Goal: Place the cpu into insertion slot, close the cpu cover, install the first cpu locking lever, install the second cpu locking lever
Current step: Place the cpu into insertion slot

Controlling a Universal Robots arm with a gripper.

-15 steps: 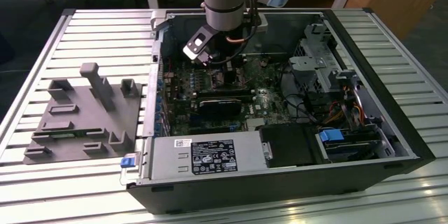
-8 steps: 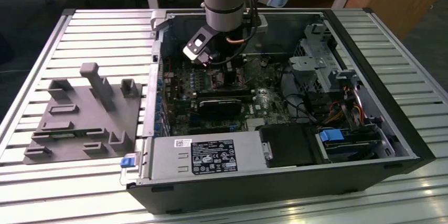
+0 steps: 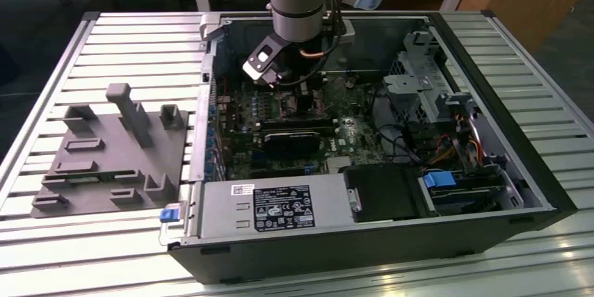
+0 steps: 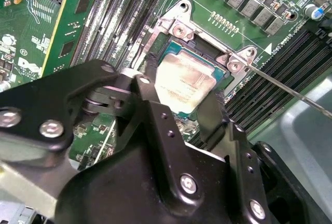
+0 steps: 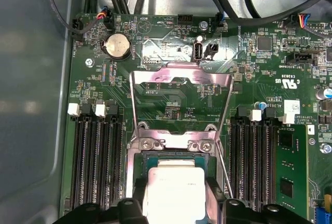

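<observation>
In both wrist views my gripper (image 4: 184, 95) (image 5: 175, 202) straddles the cpu (image 4: 185, 79) (image 5: 175, 182), a small square chip with a silver-grey top. The black fingers (image 4: 149, 76) press against two opposite edges of it. The cpu sits level in, or just above, the insertion slot (image 4: 203, 53) (image 5: 139, 157) on the green motherboard. The cpu cover (image 5: 137, 105), a thin metal frame with a large opening, is swung open and laid back beyond the socket. A thin wire lever (image 4: 290, 92) (image 5: 224, 169) stands free beside the socket. In the exterior view the gripper (image 3: 283, 94) reaches down inside the open computer case.
Long memory slots (image 5: 96, 156) flank the socket, and a green module (image 5: 288, 167) stands in one. Cables (image 5: 244, 6) hang over the board's far edge. The case holds a power supply (image 3: 269, 206) and a drive cage (image 3: 436, 81). A grey fixture (image 3: 111, 151) lies on the slatted table.
</observation>
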